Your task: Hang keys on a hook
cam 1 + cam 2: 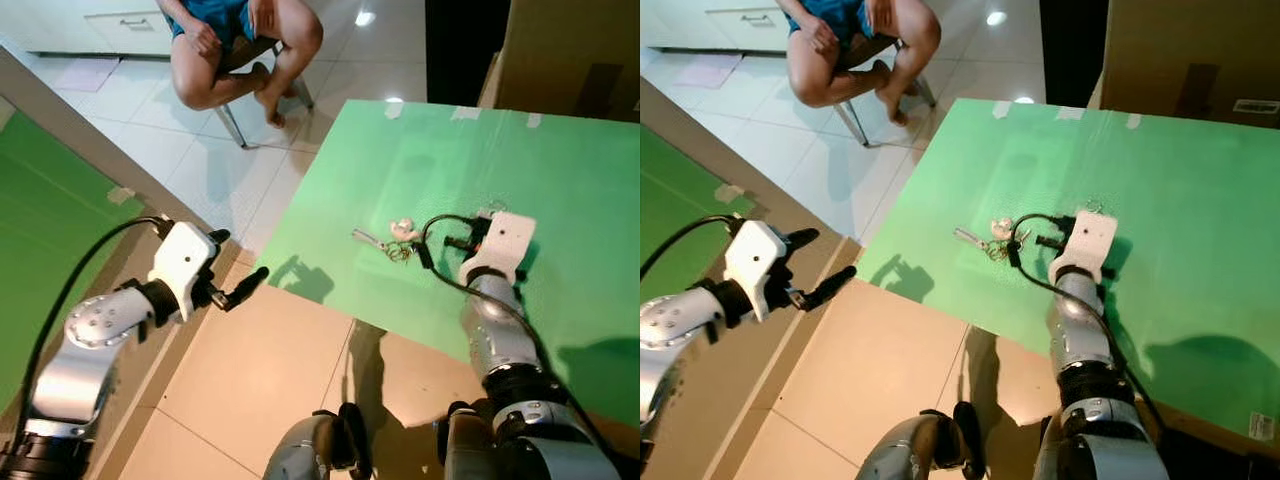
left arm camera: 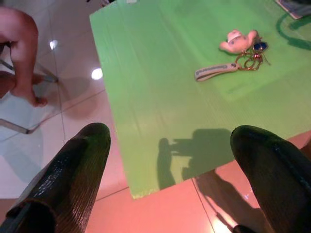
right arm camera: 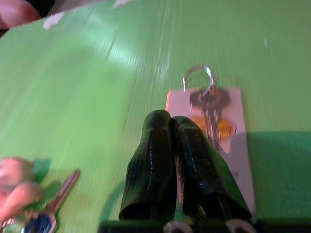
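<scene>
Two key sets laid on green table point(image 1: 560, 170); right gripper point(image 3: 171, 127) pressed closed, empty, beside hook plate point(image 3: 221, 131); left gripper point(image 2: 167, 145) spread wide, empty, kept aside; keys point(image 1: 395, 240) not yet grasped.

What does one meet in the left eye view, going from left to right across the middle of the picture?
Left arm → left gripper → strap → keys → right gripper.
</scene>
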Available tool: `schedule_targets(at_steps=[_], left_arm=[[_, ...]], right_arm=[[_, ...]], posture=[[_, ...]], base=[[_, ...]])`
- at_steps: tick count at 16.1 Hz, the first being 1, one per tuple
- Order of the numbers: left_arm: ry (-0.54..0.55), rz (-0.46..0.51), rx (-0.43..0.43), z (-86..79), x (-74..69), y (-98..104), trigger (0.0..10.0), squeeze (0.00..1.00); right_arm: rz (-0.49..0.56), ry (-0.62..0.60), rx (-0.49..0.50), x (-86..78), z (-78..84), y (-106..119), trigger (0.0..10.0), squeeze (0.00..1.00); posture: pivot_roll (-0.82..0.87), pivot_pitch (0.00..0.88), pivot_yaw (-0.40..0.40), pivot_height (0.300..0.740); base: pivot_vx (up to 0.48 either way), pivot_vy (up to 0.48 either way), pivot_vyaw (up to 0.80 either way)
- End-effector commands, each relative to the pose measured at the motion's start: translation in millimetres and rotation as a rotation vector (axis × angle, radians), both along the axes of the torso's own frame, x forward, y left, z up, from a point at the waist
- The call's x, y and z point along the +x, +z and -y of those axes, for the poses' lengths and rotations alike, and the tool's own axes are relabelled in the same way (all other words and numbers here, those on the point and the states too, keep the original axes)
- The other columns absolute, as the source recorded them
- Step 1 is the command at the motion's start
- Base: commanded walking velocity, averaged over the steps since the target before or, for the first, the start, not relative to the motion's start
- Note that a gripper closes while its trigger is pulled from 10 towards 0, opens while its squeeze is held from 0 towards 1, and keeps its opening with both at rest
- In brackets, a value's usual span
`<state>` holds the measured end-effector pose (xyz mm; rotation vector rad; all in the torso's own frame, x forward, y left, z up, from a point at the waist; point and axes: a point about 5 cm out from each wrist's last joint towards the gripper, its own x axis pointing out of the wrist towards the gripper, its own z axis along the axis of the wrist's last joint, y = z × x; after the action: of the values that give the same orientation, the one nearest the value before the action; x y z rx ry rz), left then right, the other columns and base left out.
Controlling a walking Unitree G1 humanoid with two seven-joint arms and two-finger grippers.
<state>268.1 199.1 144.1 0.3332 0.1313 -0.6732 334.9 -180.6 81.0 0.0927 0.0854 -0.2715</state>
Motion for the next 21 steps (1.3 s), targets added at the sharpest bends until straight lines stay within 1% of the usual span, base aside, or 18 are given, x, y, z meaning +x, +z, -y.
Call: schedule_targets(at_steps=[1,2,4,6,8,9,11,12,15,17,19,20,21], left_arm=[[0.033,-0.022,0.021,-12.1,-3.7,-1,10.0,0.0],[0.033,-0.028,0.029,-13.8,-4.8,0,10.0,0.0],[0.031,-0.032,0.04,-17.1,-4.3,3,10.0,0.0],[0.031,-0.035,0.045,-18.8,-4.2,4,10.0,0.0],[0.029,-0.04,0.051,-20.0,-4.8,4,10.0,0.0],[0.027,-0.041,0.052,-19.6,-5.2,4,10.0,0.0],[0.02,-0.044,0.051,-18.0,-5.9,4,10.0,0.0],[0.017,-0.044,0.05,-17.4,-5.5,4,10.0,0.0],[0.016,-0.04,0.041,-15.4,-3.6,4,10.0,0.0],[0.012,-0.04,0.031,-12.9,-4.3,2,10.0,0.0],[0.01,-0.041,0.022,-9.7,-3.4,0,10.0,0.0],[0.009,-0.041,0.016,-7.7,-2.5,0,10.0,0.0],[0.006,-0.04,0.009,-5.9,-1.2,-1,10.0,0.0]], right_arm=[[-0.043,0.008,0.04,-7.1,-9.1,-14,10.0,0.0],[-0.077,-0.006,0.114,-12.0,-15.3,-25,10.0,0.0],[-0.115,-0.018,0.172,-17.0,-20.7,-36,10.0,0.0],[-0.126,-0.024,0.204,-19.6,-24.4,-40,10.0,0.0],[-0.14,-0.026,0.255,-26.2,-40.2,-45,10.0,0.0],[-0.145,-0.026,0.265,-29.0,-45.7,-47,10.0,0.0],[-0.161,0.003,0.286,-37.6,-65.7,-52,10.0,0.0],[-0.169,0.016,0.292,-43.4,-76.5,-54,10.0,0.0],[-0.184,0.032,0.292,-55.9,-92.7,-55,10.0,0.0],[-0.208,0.025,0.275,-66.4,-97.2,-59,10.0,0.0],[-0.224,0.018,0.257,-72.8,-96.6,-60,10.0,0.0],[-0.215,0.019,0.228,-74.1,-95.0,-57,10.0,0.0],[-0.181,0.022,0.188,-72.9,-92.5,-50,10.0,0.0]], posture=[[0.05,0.3,0.342,0.74],[0.05,0.302,0.343,0.74],[0.06,0.307,0.35,0.74],[0.06,0.31,0.353,0.74],[0.05,0.313,0.354,0.74],[0.05,0.314,0.352,0.74],[0.04,0.313,0.348,0.74],[0.04,0.312,0.343,0.74],[0.02,0.31,0.329,0.74],[0.01,0.309,0.318,0.74],[-0.01,0.308,0.311,0.74],[-0.01,0.306,0.308,0.74],[-0.02,0.304,0.307,0.74]], base=[[0.0,0.0,0.0],[0.0,0.0,0.0],[0.0,0.0,0.0],[0.0,0.0,0.0],[0.0,0.0,0.0],[0.0,0.0,0.0],[0.0,0.0,0.0],[0.0,0.0,0.0],[0.0,0.0,0.0],[0.0,0.0,0.0],[0.0,0.0,0.0],[0.0,0.0,0.0],[0.0,0.0,0.0]])
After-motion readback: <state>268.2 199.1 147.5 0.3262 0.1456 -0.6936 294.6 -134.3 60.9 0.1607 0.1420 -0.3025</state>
